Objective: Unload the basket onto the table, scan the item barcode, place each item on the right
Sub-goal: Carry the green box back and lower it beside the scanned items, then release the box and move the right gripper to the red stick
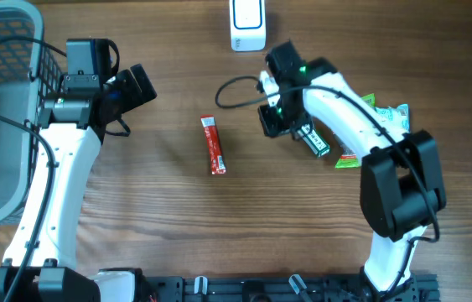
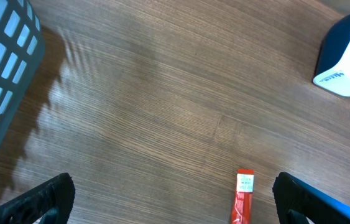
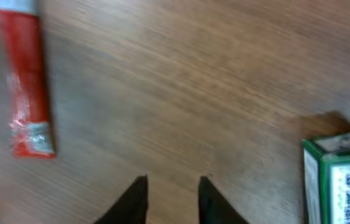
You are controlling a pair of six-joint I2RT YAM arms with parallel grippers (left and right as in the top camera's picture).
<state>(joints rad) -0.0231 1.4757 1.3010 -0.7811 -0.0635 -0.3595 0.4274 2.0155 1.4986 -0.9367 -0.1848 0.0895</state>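
Over on the right half of the wooden table [image 1: 160, 218], the right gripper [image 3: 173, 202] hangs over bare wood. Its two black fingertips are only slightly apart, with wood grain showing in the gap and nothing pinched. A green box [image 1: 313, 141] lies just beside it on the outer side, clear of the fingers in the wrist view, though that shot is pretty blurry. A few green packets [image 1: 382, 117] are piled past the box, partly under the arm.

The red sachet [image 1: 213, 145] lies flat about mid-table between the two arms, and neither one is touching it. The white and blue barcode scanner [image 1: 247, 23] stands at the far edge, well apart from the sachet.

The left gripper [image 1: 141, 86] has its jaws spread wide and empty. It sits near the grey basket [image 1: 1, 10] at the left. Its camera catches the sachet's top end and a corner of the scanner.
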